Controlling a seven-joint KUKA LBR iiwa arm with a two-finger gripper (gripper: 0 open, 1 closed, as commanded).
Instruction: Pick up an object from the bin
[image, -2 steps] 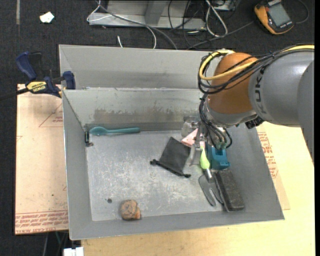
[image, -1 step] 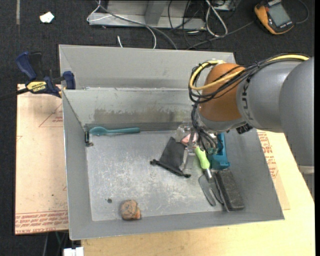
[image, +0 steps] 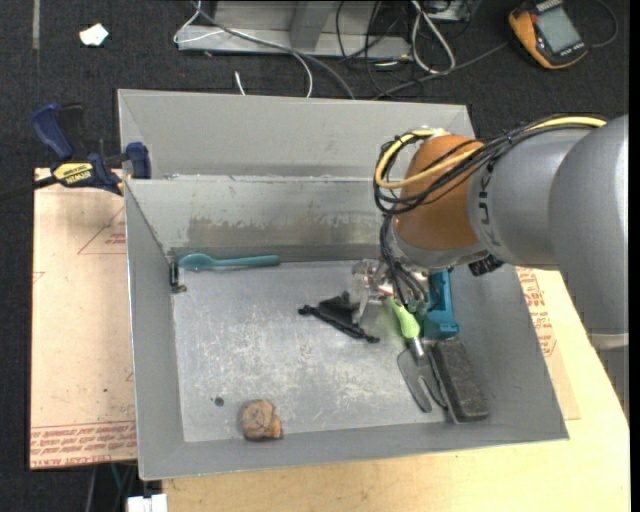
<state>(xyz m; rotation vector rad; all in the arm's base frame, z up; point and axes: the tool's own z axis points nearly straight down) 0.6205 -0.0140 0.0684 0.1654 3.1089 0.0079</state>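
My gripper (image: 372, 293) hangs low in the right middle of the bin, under the arm's orange cover. It is just above the right end of a flat black angular piece (image: 335, 314) that lies on the bin floor and points left. Right beside the gripper, on its right, lie a small light-green piece (image: 405, 322) and a blue block-shaped thing (image: 441, 308), partly hidden by the arm. Nothing shows between the gripper's tips.
A grey and black long-handled tool (image: 455, 380) lies along the right wall toward the front. A teal spoon (image: 228, 262) rests by the back wall at left. A brownish lump (image: 260, 420) sits at the front left.
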